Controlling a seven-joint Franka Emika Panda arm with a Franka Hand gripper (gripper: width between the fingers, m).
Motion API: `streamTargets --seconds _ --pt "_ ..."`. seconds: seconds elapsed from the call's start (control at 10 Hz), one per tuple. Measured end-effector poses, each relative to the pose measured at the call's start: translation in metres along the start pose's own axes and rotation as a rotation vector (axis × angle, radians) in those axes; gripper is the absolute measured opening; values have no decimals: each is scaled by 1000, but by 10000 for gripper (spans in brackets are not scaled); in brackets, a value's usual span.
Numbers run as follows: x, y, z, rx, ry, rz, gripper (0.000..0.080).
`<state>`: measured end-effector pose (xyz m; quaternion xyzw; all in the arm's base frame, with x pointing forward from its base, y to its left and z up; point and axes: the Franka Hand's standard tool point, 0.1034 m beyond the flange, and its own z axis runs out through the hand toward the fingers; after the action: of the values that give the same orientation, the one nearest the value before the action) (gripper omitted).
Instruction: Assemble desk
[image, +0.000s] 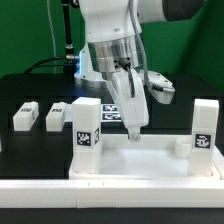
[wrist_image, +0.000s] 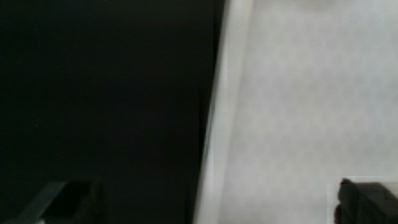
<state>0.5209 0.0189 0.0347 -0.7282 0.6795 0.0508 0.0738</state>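
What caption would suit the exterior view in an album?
Gripper low over the white desk top, two legs upright by its near rim, two more lying on the black table.

Desk top laid flat, two legs upright at it, two lying loose.

The white, tray-like desk top (image: 150, 160) is laid flat along the near side of the black worktop (image: 35, 92), raised rim upward. The first upright leg (image: 87, 123), a white block, is stood at its corner on the exterior view's left, and the second upright leg (image: 205, 126) towards the exterior view's right. Each is marked with a black-and-white square tag. Whether they are fastened cannot be told. The outer loose leg (image: 24, 115) and inner loose leg (image: 56, 117) are laid side by side, apart from the top.
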Motion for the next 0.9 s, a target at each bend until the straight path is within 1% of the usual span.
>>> streamTargets --seconds 0.1,0.2,0.5,0.9 --pt "-1 2 4 0 5 -4 649" --pt "-5 6 12 -17 6 -10 649" --pt "-14 10 25 -44 8 -29 649" --pt "-15 10 26 -46 8 -13 649"
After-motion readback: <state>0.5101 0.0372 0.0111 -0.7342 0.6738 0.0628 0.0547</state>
